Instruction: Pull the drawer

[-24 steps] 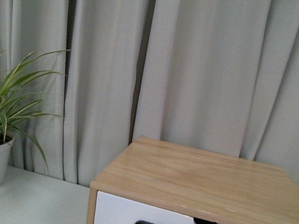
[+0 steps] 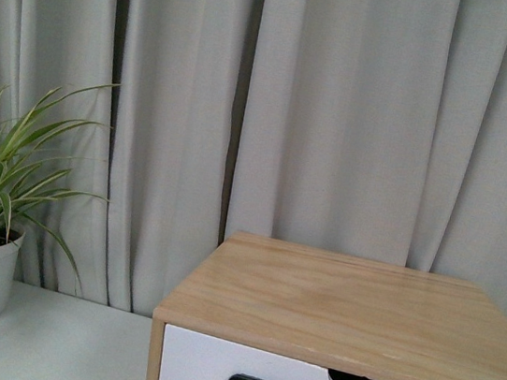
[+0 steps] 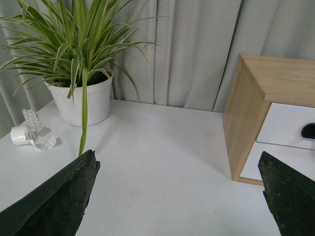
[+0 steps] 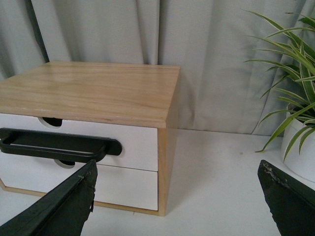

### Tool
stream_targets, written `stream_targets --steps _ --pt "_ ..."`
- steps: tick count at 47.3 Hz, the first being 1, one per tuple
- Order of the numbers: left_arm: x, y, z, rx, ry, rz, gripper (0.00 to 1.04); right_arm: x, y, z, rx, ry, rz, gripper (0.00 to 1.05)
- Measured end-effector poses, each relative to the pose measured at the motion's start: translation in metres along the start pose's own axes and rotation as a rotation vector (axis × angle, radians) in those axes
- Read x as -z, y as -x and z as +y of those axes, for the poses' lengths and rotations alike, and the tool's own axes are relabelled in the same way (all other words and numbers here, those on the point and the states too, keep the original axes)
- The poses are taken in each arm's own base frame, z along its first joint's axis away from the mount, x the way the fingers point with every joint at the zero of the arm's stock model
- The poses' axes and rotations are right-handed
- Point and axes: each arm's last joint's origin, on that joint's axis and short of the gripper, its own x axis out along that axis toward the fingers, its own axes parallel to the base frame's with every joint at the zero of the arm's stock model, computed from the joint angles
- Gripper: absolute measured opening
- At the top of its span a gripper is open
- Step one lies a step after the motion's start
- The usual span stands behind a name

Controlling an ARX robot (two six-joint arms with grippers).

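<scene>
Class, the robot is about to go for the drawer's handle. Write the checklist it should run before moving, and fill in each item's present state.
1. Right pincer open and empty: ok, jaws wide apart with nothing between them.
2. Left pincer open and empty: ok.
3. Handle unobstructed: ok, nothing on it or in front of it.
4. Drawer shut, ready to pull: ok, its front looks flush with the cabinet.
5. Right pincer lined up on the handle: not ok, the bar is not between its jaws.
6. Cabinet secured against sliding when pulled: cannot tell.
</scene>
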Motion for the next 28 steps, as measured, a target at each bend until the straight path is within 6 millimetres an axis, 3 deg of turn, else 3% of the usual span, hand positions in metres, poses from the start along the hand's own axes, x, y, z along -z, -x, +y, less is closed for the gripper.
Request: stream_targets --steps 28 --pt "0.0000 0.0000 0.0000 0.000 0.000 0.000 0.99 0.0000 0.0000 0.0000 0.000 0.000 0.000 0.96"
